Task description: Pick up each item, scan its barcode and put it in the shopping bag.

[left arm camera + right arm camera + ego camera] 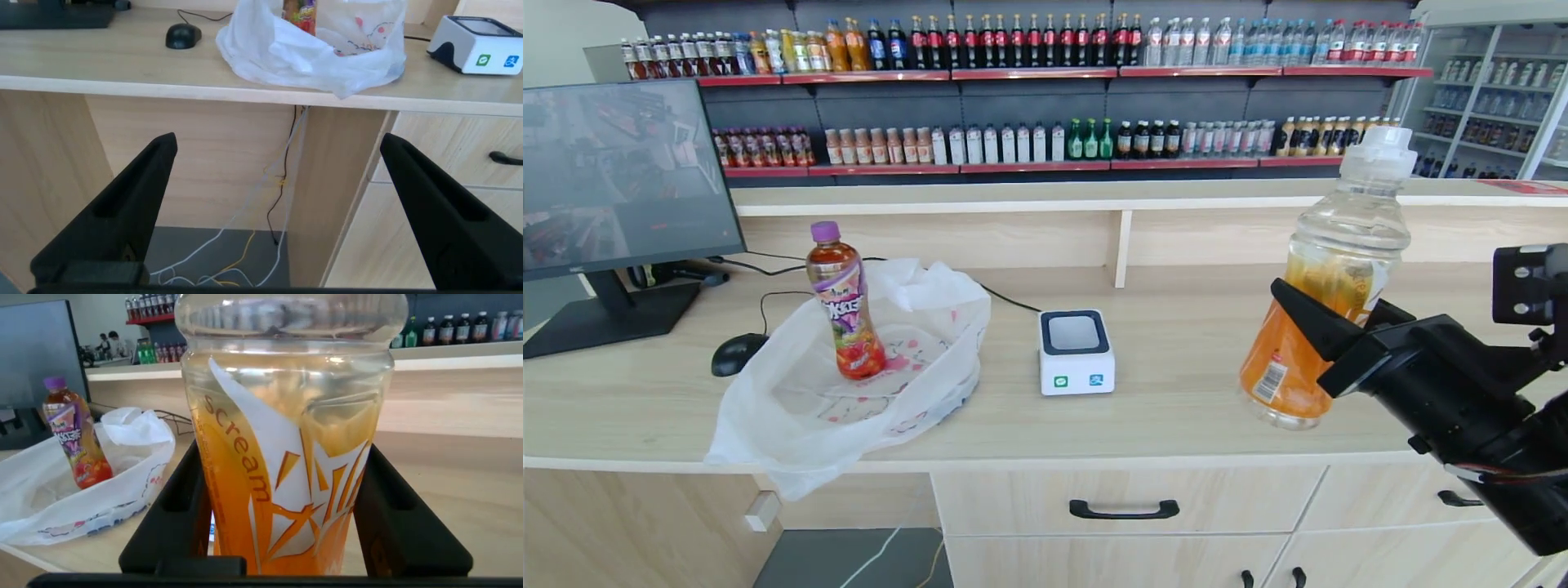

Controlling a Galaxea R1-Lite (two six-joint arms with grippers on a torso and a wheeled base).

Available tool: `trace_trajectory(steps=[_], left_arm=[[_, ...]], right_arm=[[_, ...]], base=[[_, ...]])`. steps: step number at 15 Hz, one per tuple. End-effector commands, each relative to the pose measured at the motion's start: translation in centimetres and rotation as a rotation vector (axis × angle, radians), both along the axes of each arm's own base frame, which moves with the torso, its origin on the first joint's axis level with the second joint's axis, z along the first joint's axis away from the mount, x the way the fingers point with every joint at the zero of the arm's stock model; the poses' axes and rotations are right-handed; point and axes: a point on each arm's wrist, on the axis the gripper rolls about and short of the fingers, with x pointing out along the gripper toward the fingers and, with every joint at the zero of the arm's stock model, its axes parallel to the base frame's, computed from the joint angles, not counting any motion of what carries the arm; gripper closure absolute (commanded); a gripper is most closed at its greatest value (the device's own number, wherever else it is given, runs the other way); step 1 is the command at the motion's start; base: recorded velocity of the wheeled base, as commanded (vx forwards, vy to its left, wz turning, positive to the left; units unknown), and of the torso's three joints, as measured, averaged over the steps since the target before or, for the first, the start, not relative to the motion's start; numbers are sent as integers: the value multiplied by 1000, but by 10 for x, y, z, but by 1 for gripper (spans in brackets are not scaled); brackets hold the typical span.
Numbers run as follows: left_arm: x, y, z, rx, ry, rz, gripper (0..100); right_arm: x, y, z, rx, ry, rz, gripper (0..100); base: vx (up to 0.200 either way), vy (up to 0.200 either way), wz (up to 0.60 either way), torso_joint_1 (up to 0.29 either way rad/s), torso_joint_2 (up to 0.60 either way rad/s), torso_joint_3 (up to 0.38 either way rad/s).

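Currently I log: right end effector point(286, 514) clamped on tilted orange bottle point(1339, 261), right of scanner point(1076, 351); left end effector point(278, 155) spread wide below desk point(1176, 408) edge; purple-capped bottle point(845, 314) upright in bag point(792, 408).

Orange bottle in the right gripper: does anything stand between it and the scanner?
Nothing visible does. The orange bottle, held by the right gripper, has bare counter between it and the scanner. The shopping bag lies beyond the scanner.
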Motion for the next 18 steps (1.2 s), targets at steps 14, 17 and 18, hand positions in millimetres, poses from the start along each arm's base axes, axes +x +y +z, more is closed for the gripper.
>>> trace_trajectory(steps=[14, 17, 18], left_arm=[[0, 0, 0, 0, -1, -1, 0], [0, 0, 0, 0, -1, -1, 0], [0, 0, 0, 0, -1, 1, 0]], right_arm=[[2, 0, -1, -3, 0, -1, 100], [5, 2, -4, -28, 5, 1, 100], [10, 5, -6, -42, 8, -1, 100]], base=[[0, 86, 0, 2, 1, 0], [0, 0, 0, 0, 0, 0], [0, 0, 0, 0, 0, 0]])
